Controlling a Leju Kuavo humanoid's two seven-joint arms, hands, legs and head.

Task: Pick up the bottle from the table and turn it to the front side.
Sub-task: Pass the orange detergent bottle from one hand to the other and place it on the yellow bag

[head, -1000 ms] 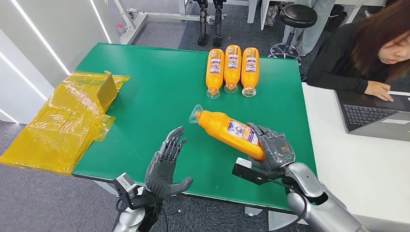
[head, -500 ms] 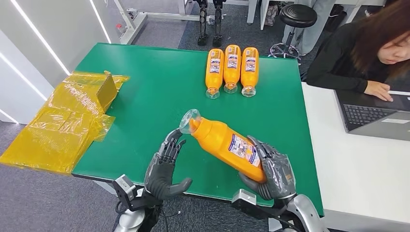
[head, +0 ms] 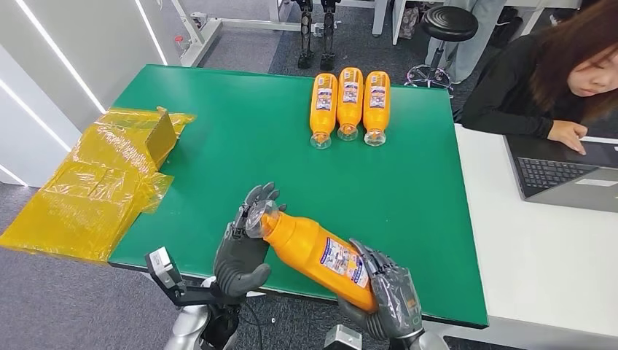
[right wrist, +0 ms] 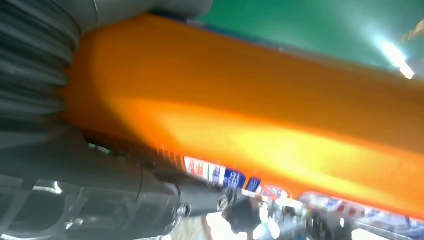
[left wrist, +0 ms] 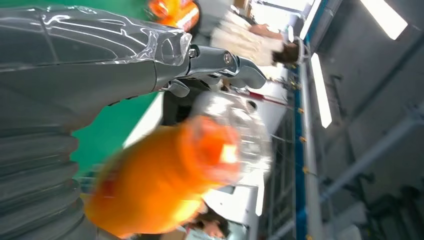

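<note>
An orange bottle (head: 313, 251) with a clear cap (head: 261, 217) and a printed label facing up hangs tilted over the near edge of the green table (head: 240, 146). My right hand (head: 386, 302) grips its base end. My left hand (head: 244, 248) is held up with its fingers spread, and the cap end lies against them. In the left wrist view the bottle's neck (left wrist: 165, 185) and cap (left wrist: 235, 135) sit in front of the palm, with the fingers (left wrist: 225, 60) stretched past them, not curled round. In the right wrist view the blurred bottle (right wrist: 250, 115) lies across my right hand (right wrist: 75, 190).
Three more orange bottles (head: 350, 102) lie side by side at the table's far edge. Yellow plastic-wrapped packaging (head: 95, 182) sits off the left side. A person (head: 554, 80) works at a laptop (head: 561, 175) on a white table (head: 539, 248) to the right.
My right hand has carried the bottle nearer and to the left, off the table. Its cap end now meets the fingers of my left hand, which has risen a little.
</note>
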